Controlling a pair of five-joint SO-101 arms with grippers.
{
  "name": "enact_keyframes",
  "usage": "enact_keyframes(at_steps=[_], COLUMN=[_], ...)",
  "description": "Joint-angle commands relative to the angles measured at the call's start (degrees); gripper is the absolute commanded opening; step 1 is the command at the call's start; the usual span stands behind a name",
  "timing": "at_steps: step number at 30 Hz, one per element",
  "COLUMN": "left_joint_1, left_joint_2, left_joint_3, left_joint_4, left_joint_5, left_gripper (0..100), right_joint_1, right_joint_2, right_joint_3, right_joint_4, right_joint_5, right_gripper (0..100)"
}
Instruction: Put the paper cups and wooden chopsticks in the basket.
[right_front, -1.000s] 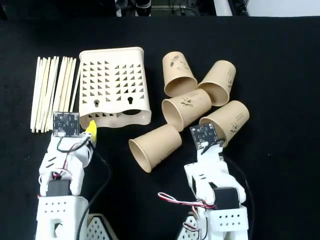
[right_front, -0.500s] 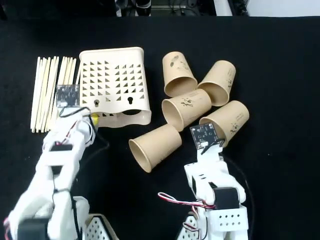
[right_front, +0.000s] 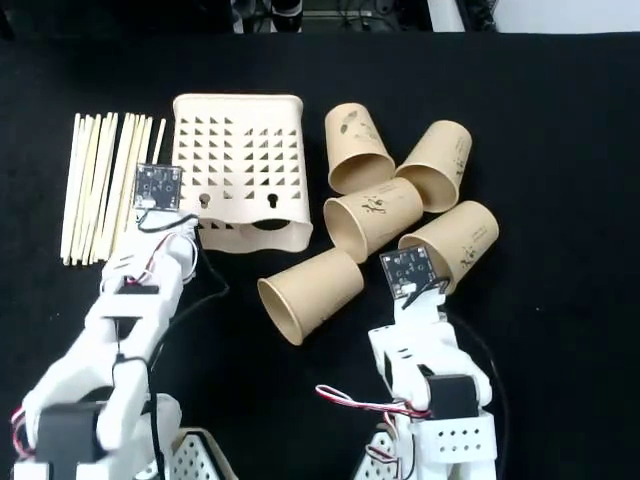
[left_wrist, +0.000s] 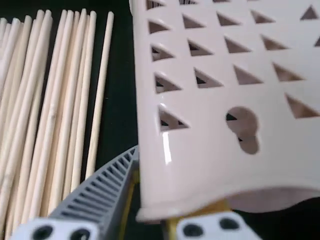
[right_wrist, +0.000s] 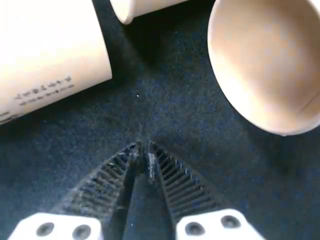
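Pale wooden chopsticks (right_front: 105, 185) lie in a row at the upper left of the black cloth surface (right_front: 560, 120), just beside the white perforated plastic basket (right_front: 240, 160). The basket lies on its side, mouth toward the arms. The left gripper (left_wrist: 141, 165) is clamped on one corner of the thin rim wall. Raised from there, the basket could twist, slip free or sweep the chopsticks apart. Further right, five brown paper cups (right_front: 372, 217) lie tipped over. They may roll if nudged by the right gripper (right_wrist: 142, 150), which is closed and empty between two of them.

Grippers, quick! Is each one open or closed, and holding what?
Left gripper: closed on the basket rim.
Right gripper: closed, holding nothing.
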Motion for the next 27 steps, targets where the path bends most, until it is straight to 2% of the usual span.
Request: enact_keyframes(at_steps=[1,8,11,14,27], left_joint_1=[0.2,0.7,0.7,0.7,0.8], left_joint_2=[-9.3,-24.6,-27.6,-27.8,-27.8], left_joint_3=[0.1,-12.1,-19.1,-24.0,-36.1], left_joint_4=[3.4,34.3,44.0,47.9,55.1], left_joint_5=[2.4,9.7,11.2,12.3,17.5], left_gripper=[3,3,3,3,3], right_joint_1=[0.7,0.8,0.8,0.9,0.9], right_joint_2=[-3.9,-3.9,-3.9,-3.9,-3.9], right_joint_3=[-0.2,-0.2,-0.2,-0.2,-0.2], right_joint_4=[-0.4,-0.4,-0.4,-0.4,-0.4], right_joint_5=[0.4,0.4,0.4,0.4,0.4], right_gripper=[1.3,1.3,1.3,1.3,1.3])
